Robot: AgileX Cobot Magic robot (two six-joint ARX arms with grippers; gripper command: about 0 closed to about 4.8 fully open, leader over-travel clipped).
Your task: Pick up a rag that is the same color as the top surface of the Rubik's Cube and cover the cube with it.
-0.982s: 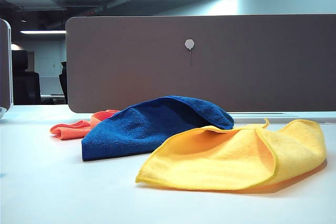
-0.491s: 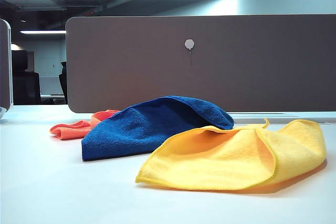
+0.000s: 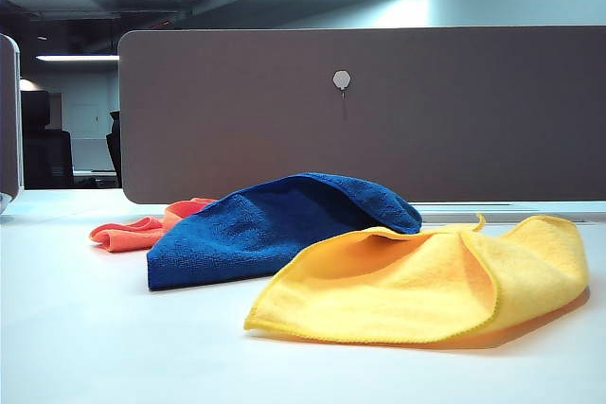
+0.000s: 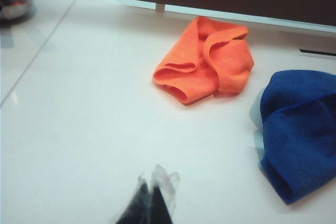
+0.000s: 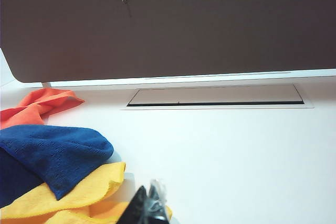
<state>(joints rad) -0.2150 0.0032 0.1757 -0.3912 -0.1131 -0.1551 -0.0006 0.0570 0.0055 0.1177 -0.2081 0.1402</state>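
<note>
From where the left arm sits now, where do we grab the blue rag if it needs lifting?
Probably the blue rag by its free rounded lower corner, coming from above on the bare table side. That edge lies clear of the orange cloth; the opposite edge meets the yellow cloth. Left gripper and right gripper are both shut, so open first.

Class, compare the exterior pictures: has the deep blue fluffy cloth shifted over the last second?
No. The deep blue fluffy cloth keeps its place below the grey partition panel, between the orange-pink cloth and the yellow cloth.
</note>
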